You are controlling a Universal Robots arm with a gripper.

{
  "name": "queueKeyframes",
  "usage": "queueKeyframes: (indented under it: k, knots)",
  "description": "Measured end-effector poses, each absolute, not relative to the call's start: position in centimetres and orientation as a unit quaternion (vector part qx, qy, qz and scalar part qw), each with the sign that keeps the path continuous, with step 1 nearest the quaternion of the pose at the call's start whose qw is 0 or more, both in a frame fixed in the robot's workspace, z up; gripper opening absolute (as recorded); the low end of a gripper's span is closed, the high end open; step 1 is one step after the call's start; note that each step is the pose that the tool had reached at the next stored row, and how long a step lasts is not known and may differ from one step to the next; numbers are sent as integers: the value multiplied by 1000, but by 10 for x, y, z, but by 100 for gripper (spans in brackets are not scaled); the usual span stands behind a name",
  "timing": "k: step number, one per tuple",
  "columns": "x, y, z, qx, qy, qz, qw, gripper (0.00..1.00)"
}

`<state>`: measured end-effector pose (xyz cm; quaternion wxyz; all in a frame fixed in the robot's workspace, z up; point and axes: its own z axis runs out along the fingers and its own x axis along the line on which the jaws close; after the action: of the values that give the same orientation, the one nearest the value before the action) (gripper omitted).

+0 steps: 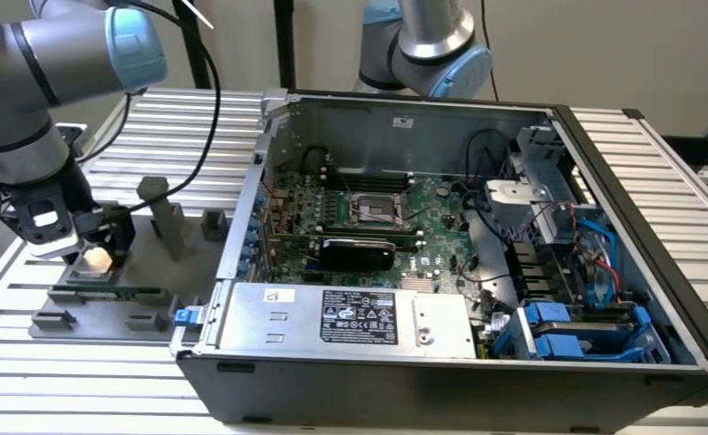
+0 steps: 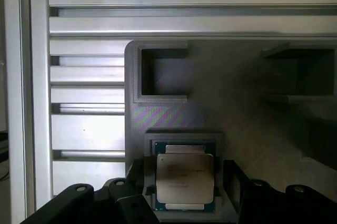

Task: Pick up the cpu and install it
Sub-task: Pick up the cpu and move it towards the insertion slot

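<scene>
Resting in the grey tray's [image 2: 174, 116] square recess, the cpu [image 2: 185, 174] lies ungripped beneath the low-hanging pincer [image 2: 184, 184], whose open jaws straddle it.

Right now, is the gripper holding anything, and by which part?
Nothing looks held. The cpu lies flat in its nest on the grey holder, and the fingers of the gripper stand apart on either side of it.

The computer case [image 1: 450, 390] is set on the slatted table [image 1: 656, 172]. Beside the case, at the exterior view's left, a fixture tray [image 1: 197, 272] is laid. The cpu [image 2: 185, 177] is seated in one tray recess, flanked by the gripper [image 1: 93, 252] fingers, which are spread apart. Inside the case, the socket frame [image 1: 378, 210] is mounted behind the power-supply box [image 1: 354, 315].
</scene>
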<state>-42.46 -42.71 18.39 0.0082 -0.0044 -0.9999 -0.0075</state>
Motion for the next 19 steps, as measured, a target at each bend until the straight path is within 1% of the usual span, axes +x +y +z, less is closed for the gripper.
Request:
queueKeyframes:
  k: [4, 5, 12, 13, 15, 16, 19]
  knots:
    - [-425, -427, 184, -4, -1000, -7, 8, 69]
    - [-425, -427, 184, -4, -1000, -7, 8, 62]
    - [-425, -427, 184, -3, -1000, -7, 8, 62]
    - [-425, -427, 184, -3, -1000, -7, 8, 60]
    - [-425, -427, 184, -3, -1000, -7, 8, 60]
    - [-425, -427, 184, -3, -1000, -7, 8, 55]
    - [-425, -427, 184, -3, -1000, -7, 8, 55]
